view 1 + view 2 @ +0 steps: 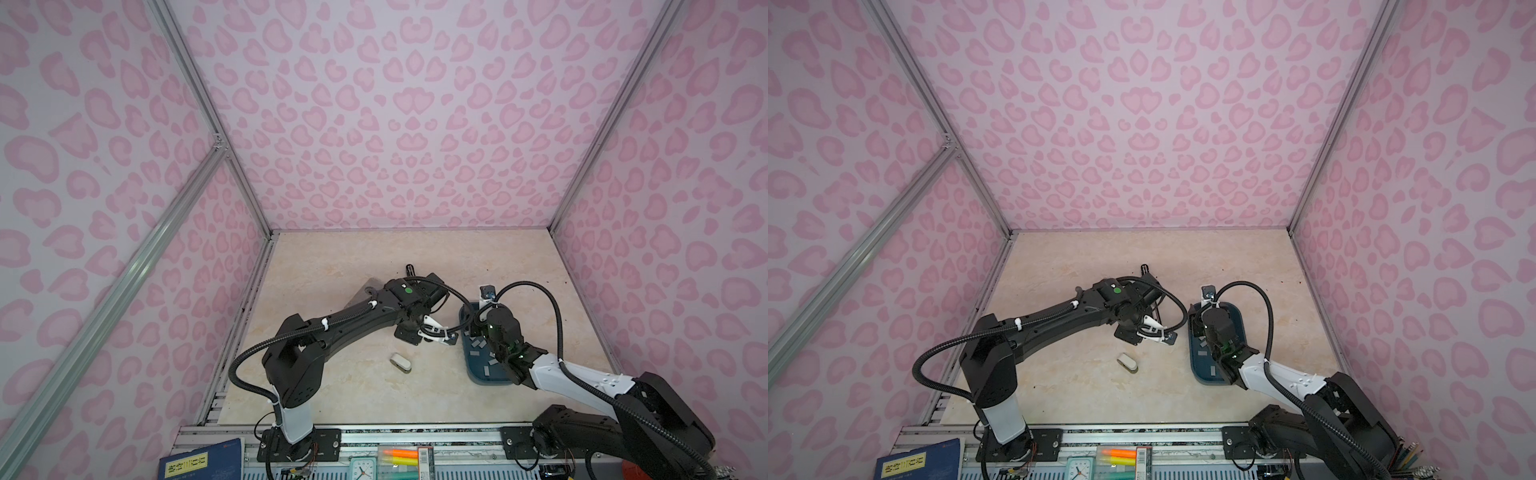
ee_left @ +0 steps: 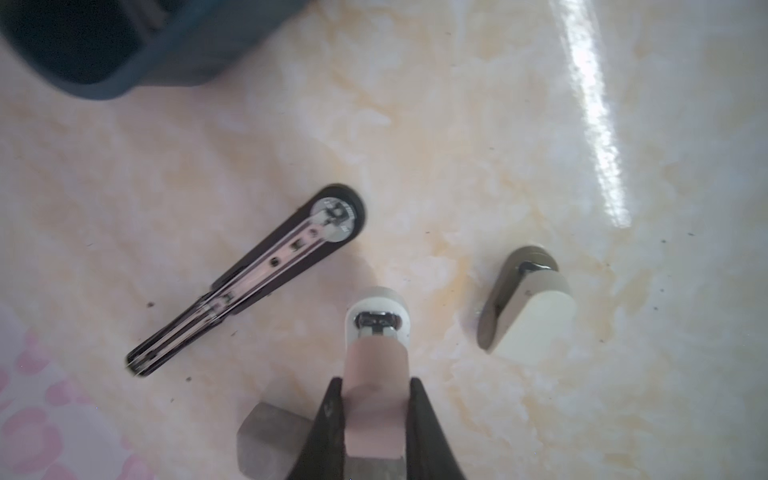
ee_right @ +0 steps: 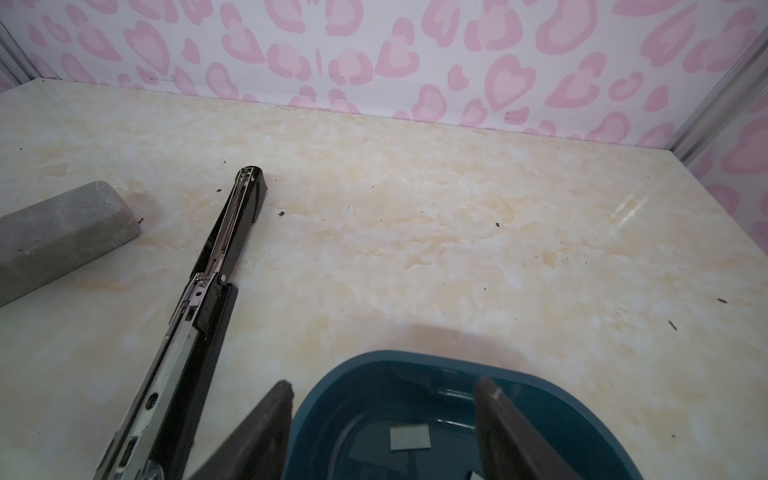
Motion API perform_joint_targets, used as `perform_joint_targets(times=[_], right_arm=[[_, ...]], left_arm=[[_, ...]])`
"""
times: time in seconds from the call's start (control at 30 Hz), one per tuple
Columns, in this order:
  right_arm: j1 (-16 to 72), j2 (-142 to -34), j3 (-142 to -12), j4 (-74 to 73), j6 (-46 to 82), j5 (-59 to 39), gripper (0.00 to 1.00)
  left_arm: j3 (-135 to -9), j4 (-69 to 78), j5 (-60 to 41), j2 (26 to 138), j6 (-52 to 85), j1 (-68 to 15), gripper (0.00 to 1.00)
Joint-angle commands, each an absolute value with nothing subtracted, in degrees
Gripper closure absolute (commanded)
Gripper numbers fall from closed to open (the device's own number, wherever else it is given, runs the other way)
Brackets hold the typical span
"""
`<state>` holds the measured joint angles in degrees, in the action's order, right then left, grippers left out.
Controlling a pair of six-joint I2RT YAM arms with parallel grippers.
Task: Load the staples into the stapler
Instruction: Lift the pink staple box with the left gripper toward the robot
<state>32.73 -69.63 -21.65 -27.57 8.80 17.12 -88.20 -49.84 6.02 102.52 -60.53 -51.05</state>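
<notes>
Staples (image 3: pixel 409 437) lie loose in a blue tray (image 3: pixel 395 360) near the opened black stapler (image 3: pixel 210 328).
We see the stapler folded out flat on the table (image 3: pixel 457 249), its metal channel facing up, likely so a strip can drop in. The right tool (image 3: pixel 384 382) hangs over the tray with jaws wide and empty, seemingly ready to pick one. The left tool (image 2: pixel 374 380) is pinched narrow near the stapler; a pale piece (image 2: pixel 376 307) shows between its jaws, and we cannot identify it.
</notes>
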Motion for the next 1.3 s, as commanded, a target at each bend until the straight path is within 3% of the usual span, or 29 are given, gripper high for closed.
perform_joint_targets(times=[0.0, 0.17, 0.27, 0.4, 0.5, 0.63, 0.87, 1.07, 1.27], right_arm=[[32.8, -69.5, -21.3, -28.8, 8.9, 18.5, 0.30], [32.8, -69.8, -21.5, -28.4, 8.8, 18.4, 0.30], [32.8, -69.1, -20.9, -28.8, 8.7, 18.2, 0.30], [32.8, -68.7, -20.4, -29.7, 8.8, 18.0, 0.30], [32.8, -69.0, -20.6, -29.8, 8.8, 18.3, 0.30], [32.8, -69.8, -21.2, -28.8, 9.1, 19.9, 0.29], [33.2, -73.9, -24.5, -26.9, 9.2, 22.1, 0.30], [34.7, -77.1, -27.7, -23.2, 7.7, 22.1, 0.31], [36.1, -73.3, -24.3, -26.0, 6.7, 21.9, 0.31]], left_arm=[[-91.8, -37.0, 14.4, 99.2, -48.2, -48.8, 0.97], [-86.1, -17.9, 10.5, 89.4, -25.0, -43.6, 0.97], [-74.7, -7.9, 9.2, 83.4, -18.5, -43.0, 0.94], [-66.4, -4.9, 10.7, 79.0, -10.2, -42.9, 0.89], [-55.9, 1.0, 5.9, 74.8, -7.0, -42.4, 0.97], [-43.8, 9.4, -6.8, 70.5, -12.1, -42.4, 0.97], [-41.9, -2.8, -1.6, 63.2, -19.0, -42.4, 0.97], [-37.5, -2.4, -10.3, 55.0, -24.6, -42.3, 0.97], [-38.2, -3.4, -12.7, 56.4, -23.7, -42.3, 0.97]])
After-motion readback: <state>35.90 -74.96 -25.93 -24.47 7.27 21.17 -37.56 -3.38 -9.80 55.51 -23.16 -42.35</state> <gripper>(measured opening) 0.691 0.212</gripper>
